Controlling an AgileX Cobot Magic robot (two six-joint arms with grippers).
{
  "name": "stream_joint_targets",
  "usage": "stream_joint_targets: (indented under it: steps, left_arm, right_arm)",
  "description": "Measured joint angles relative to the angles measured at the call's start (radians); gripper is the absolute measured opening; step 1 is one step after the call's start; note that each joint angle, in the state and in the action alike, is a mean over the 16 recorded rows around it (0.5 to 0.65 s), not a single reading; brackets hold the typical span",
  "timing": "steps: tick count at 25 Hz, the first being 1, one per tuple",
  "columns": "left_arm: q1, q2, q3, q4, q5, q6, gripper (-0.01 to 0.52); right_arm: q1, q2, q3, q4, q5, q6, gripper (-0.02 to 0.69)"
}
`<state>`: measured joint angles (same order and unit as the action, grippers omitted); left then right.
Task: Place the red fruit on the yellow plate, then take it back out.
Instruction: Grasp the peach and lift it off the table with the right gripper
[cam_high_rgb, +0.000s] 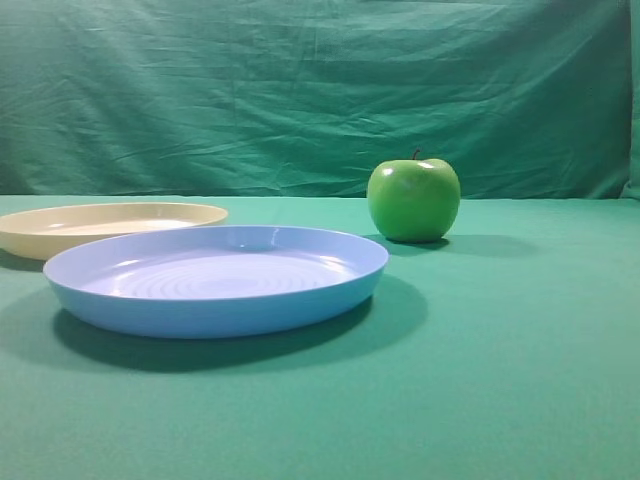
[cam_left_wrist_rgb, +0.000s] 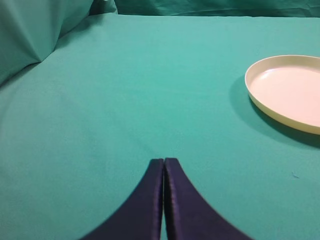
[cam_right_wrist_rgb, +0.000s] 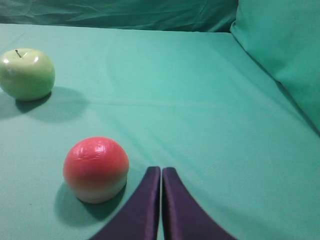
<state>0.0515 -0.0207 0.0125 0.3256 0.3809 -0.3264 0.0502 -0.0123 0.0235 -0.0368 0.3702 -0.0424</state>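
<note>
Across the green cloth (cam_high_rgb: 520, 380), the blue plate (cam_high_rgb: 215, 280) sits centre, the yellow plate (cam_high_rgb: 110, 225) behind at ten o'clock, empty. Off the right gripper (cam_right_wrist_rgb: 161, 172) at nine o'clock lies the red fruit (cam_right_wrist_rgb: 96, 169) — unheld. Both grippers — left gripper (cam_left_wrist_rgb: 164, 162) too — are closed. Pickup hasn't begun; next, the right jaws must part around the fruit.

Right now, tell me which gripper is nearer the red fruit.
Right. The right gripper, shut, sits just beside the red fruit on the green cloth, not touching it. The left gripper, also shut, has only the yellow plate in its view, no fruit.
</note>
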Motion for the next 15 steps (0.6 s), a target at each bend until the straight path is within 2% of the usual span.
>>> stream_joint_targets:
  steps: [10,15]
  left_arm:
    - [0.0,0.0,0.0,0.0,0.0,0.0,0.0]
    - [0.0,0.0,0.0,0.0,0.0,0.0,0.0]
  right_arm:
    - [0.0,0.0,-0.004,0.126,-0.223,0.029,0.0]
    - [0.0,0.009,-0.067,0.186,-0.27,0.024,0.0]
